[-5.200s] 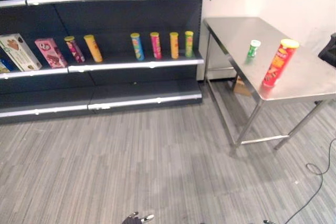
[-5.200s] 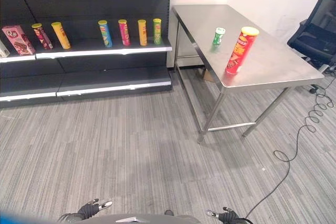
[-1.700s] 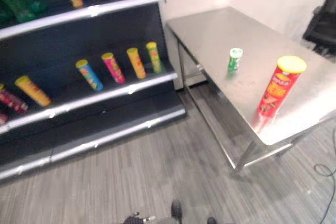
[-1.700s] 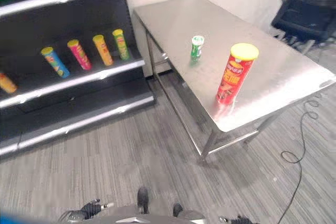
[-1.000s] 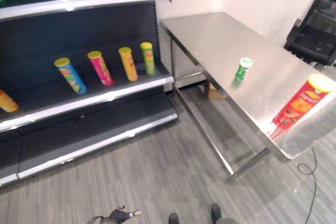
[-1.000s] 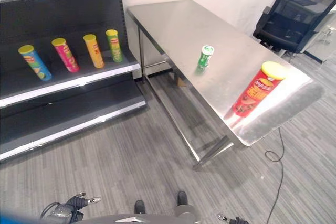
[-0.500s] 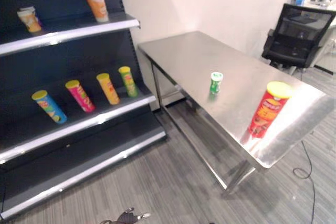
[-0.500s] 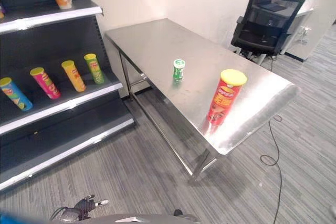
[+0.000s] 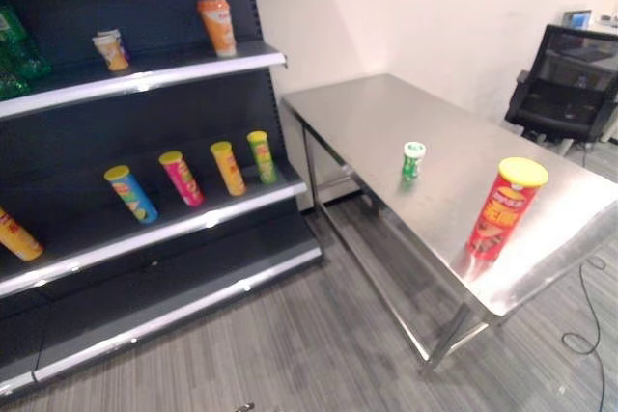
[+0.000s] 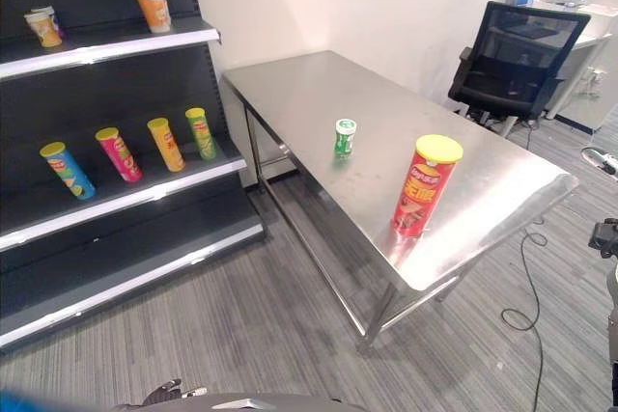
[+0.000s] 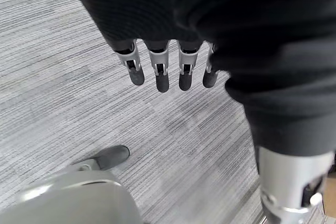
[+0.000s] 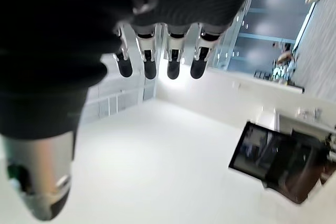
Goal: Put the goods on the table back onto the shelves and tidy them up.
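Observation:
A tall red chip can with a yellow lid (image 9: 506,207) stands upright near the front corner of the steel table (image 9: 386,113). A small green can (image 9: 412,160) stands farther back near the table's shelf-side edge. The dark shelves (image 9: 145,229) rise to the left of the table. My left hand (image 11: 160,72) hangs low over the grey floor, fingers relaxed and empty; its fingertips peek in at the bottom of the right eye view (image 10: 169,393). My right hand (image 12: 173,61) has straight fingers with nothing in them, against a white wall.
On the middle shelf stand a blue can (image 9: 129,193), a pink can (image 9: 182,178), a yellow can (image 9: 228,167) and a green can (image 9: 261,156). An orange cup (image 9: 219,26) stands on the upper shelf. A black office chair (image 10: 517,55) stands beyond the table.
The camera has shifted, so shelves and table sit a little further right in the picture. Both cans stand where they did. My left hand shows lower in the view.

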Tool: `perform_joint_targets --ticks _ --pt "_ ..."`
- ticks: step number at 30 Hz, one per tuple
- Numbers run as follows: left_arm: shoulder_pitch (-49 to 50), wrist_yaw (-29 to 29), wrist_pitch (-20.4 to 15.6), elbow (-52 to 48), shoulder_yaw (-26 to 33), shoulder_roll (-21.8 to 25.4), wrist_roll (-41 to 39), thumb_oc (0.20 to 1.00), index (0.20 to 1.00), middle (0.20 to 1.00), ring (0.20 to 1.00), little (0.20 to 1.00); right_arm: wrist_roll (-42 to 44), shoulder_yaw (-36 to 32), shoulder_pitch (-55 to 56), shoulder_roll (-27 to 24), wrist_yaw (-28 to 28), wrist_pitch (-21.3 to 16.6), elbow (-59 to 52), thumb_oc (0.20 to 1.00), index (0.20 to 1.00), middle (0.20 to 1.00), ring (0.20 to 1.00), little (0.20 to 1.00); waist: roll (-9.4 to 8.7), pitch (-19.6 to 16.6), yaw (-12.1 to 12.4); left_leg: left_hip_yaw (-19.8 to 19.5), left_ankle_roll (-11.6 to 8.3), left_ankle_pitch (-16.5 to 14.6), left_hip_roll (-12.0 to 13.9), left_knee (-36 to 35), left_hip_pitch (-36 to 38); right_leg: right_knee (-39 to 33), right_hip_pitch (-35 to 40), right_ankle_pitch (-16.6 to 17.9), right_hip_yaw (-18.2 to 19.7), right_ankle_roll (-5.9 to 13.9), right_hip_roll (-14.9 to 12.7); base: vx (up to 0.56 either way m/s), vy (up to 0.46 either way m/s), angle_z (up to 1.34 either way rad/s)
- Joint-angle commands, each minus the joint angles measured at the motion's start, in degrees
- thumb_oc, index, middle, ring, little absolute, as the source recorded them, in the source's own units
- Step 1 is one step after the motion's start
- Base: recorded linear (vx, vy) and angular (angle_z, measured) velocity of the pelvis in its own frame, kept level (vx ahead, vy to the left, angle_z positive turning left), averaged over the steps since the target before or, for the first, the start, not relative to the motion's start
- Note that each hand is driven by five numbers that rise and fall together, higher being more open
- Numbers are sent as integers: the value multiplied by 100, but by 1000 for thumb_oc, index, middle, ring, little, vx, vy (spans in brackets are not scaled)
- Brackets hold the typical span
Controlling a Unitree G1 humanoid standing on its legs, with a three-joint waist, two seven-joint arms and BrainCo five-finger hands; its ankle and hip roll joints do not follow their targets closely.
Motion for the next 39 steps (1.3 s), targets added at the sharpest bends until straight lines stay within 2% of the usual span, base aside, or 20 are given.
perform_joint_targets --ticks 1,2,3,8,12,15,18,25,39 --pt "-449 -64 -152 173 -36 194 88 1000 1000 1000 1000 1000 97 43 -580 -419 201 -260 -54 1000 1000 1000 1000 1000 -51 298 157 98 -221 -366 137 71 108 96 302 -799 -3 218 -47 -6 -15 8" --pt "-436 -66 -157 196 -43 193 86 1000 1000 1000 1000 1000 195 91 -611 -407 263 -264 -79 1000 1000 1000 1000 1000 -50 294 163 83 -227 -413 143 71 138 96 338 -845 -23 220 -43 -22 -29 20" --pt "-393 -103 -154 198 -70 195 69 1000 1000 1000 1000 1000 157 437 -718 -482 480 -143 36 1000 1000 1000 1000 1000 -78 291 240 61 -240 -400 151 71 138 96 369 -851 -86 213 -45 11 -22 20" --pt "-361 -103 -170 146 -88 218 54 1000 1000 1000 1000 1000 76 793 -918 -537 611 -72 39 1000 1000 1000 1000 1000 -90 305 286 26 -245 -381 158 71 137 96 392 -856 -125 202 -45 -11 -9 10" --pt "-357 -128 -192 60 -91 251 41 1000 1000 1000 1000 1000 -311 1235 -1088 -777 786 90 145 1000 1000 1000 1000 1000 -101 323 337 1 -251 -363 162 71 138 96 414 -853 -166 199 -50 -3 -1 2" --pt "-358 -98 -204 76 -136 285 0 1000 1000 1000 1000 1000 -169 1484 -1288 -775 822 106 448 1000 1000 1000 1000 1000 -112 343 374 -29 -255 -348 160 71 132 96 422 -850 -190 196 -52 0 0 0" --pt "-348 -98 -205 72 -139 286 2 1000 1000 1000 1000 1000 -260 1598 -1338 -832 849 148 516 1000 1000 1000 1000 1000 -117 347 374 -42 -255 -345 161 71 131 96 423 -849 -201 194 -55 0 0 0" --pt "-300 -176 -228 68 -187 272 47 1000 1000 1000 1000 1000 -266 2079 -1368 -1147 1326 245 473 1000 1000 1000 1000 1000 -162 365 403 -72 -273 -308 173 71 99 97 421 -838 -261 201 -67 0 0 0" --pt "-299 -198 -247 38 -199 323 66 1000 1000 1000 1000 1000 -253 2651 -1606 -1183 1622 279 465 1000 1000 1000 1000 1000 -163 385 444 -81 -291 -289 186 71 90 96 428 -845 -305 198 -84 1 -3 2"
